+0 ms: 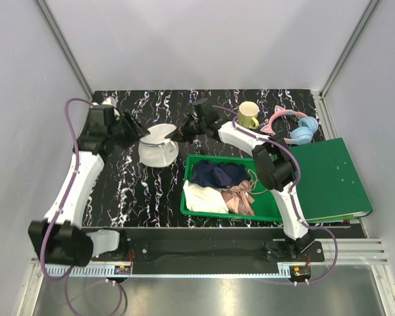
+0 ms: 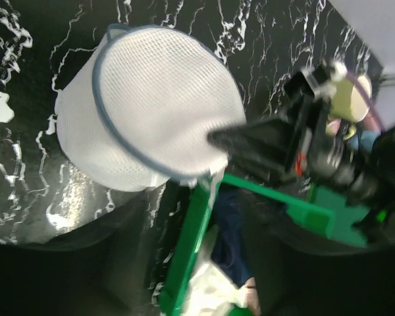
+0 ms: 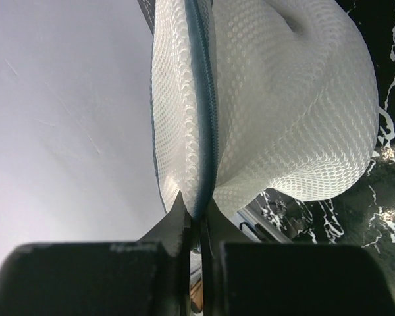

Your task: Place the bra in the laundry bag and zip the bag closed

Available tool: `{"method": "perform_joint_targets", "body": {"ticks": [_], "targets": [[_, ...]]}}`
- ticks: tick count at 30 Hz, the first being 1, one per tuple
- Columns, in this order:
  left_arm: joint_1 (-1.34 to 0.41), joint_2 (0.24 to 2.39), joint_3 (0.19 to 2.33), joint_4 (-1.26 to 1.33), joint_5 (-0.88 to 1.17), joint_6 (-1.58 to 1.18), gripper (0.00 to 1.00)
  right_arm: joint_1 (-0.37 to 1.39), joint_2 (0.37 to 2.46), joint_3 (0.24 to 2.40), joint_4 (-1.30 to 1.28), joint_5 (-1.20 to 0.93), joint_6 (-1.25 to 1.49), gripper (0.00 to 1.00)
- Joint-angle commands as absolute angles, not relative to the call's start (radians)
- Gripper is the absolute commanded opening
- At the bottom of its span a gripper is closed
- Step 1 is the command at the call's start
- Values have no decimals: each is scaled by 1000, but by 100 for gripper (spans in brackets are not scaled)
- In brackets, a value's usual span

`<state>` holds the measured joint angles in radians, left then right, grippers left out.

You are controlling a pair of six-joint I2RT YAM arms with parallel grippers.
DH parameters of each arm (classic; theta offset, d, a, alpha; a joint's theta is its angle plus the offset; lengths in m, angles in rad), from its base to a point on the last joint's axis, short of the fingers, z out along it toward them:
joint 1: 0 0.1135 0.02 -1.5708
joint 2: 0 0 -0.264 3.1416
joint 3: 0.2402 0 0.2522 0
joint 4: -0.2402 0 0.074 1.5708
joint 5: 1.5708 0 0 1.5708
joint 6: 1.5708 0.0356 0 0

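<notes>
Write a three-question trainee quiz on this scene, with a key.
1. True or false: the right gripper is pinched shut on the zipper rim of the laundry bag.
2. What stands beyond the green bin, farther from the arm bases? A) yellow mug B) red bowl C) blue bottle
3. Fill in: the green binder lies on the bin's ____ side, by the robot's own sides.
Key: 1 true; 2 A; 3 right.
</notes>
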<state>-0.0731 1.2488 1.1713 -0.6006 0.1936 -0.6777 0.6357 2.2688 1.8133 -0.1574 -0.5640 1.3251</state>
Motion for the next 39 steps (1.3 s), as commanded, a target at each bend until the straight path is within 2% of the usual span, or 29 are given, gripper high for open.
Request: {"method": "perform_joint_targets", "body": {"ticks": [1,3,7,11,13,26,29,32,35,39], "targets": [[-213,1210,1083,-650,38,-597,41,634,2241,1835,-158,-528,1425,0],[-259,1236,1083,-647,17,-588,38,634,2240,1833,-161,-522,1450,0],[-304,1295,1110,-621,-41,-539,42,634,2224,1824,-163,-508,1466,0],[-331,1380,1163,-601,-66,-519,39,634,2221,1822,-164,-520,1483,0],[-334,1422,1192,-592,-69,-518,36,634,2218,1822,-163,-517,1483,0],[-336,1548,1290,-589,-118,-512,34,635,2210,1807,-152,-537,1493,0],[-336,1569,1313,-598,-132,-506,29,634,2209,1804,-149,-545,1493,0],[-334,1586,1336,-621,-158,-497,19,634,2206,1799,-146,-549,1496,0],[-328,1588,1351,-670,-195,-479,0,627,2201,1787,-143,-549,1488,0],[-287,1521,1292,-710,-212,-448,0,603,2195,1773,-143,-548,1456,0]]}}
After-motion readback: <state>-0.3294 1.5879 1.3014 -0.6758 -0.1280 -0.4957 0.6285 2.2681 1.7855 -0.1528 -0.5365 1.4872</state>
